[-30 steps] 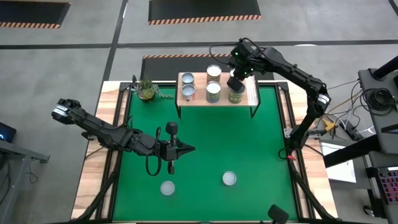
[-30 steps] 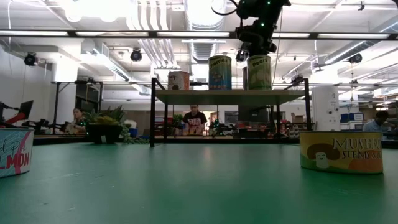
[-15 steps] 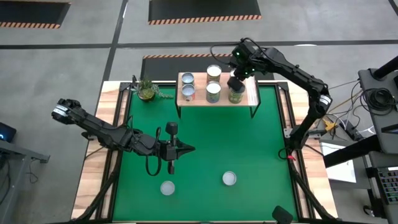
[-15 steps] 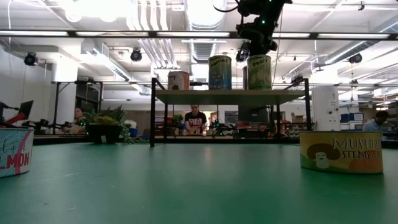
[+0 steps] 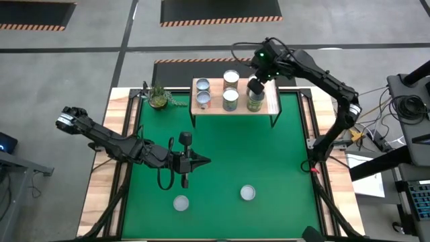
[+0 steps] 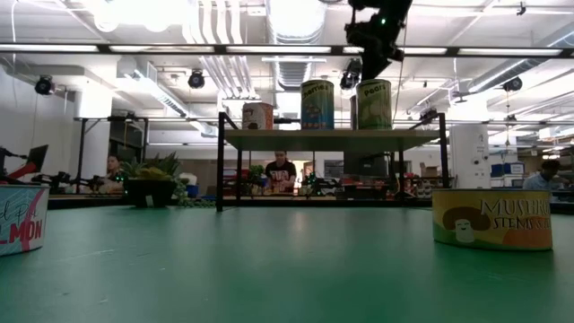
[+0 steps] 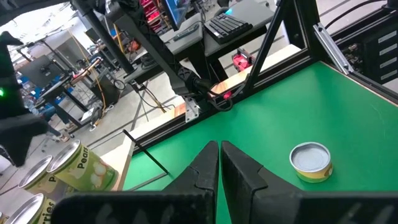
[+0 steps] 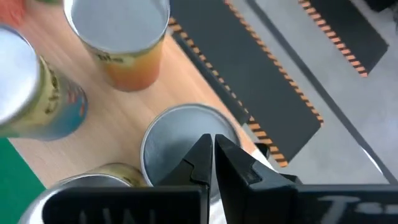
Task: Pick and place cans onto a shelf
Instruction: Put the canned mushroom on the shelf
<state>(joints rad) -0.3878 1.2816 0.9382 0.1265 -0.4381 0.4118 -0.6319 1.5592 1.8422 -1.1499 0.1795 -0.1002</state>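
The shelf (image 5: 273, 105) stands at the table's far edge with several cans on it, among them one with a green label (image 5: 254, 102) and a silver-topped one (image 8: 186, 134). They show on the plank in the low view (image 6: 374, 103). My right gripper (image 5: 256, 86) is shut and empty, hanging above the shelf's right end, clear of the can tops (image 6: 377, 45). Two more cans stand on the green table near its front: one at the left (image 5: 181, 203) and one at the right (image 5: 248, 193). My left gripper (image 5: 201, 161) is shut and empty above the table's middle.
A small potted plant (image 5: 159, 97) stands at the far left, beside the shelf. The table's wooden edge (image 5: 107, 168) and black frame rails run along both sides. Beyond the table, a person (image 6: 281, 170) shows far off in the room.
My right gripper has gone up, away from the can tops on the shelf's right end. The cans on the shelf have stayed where they were.
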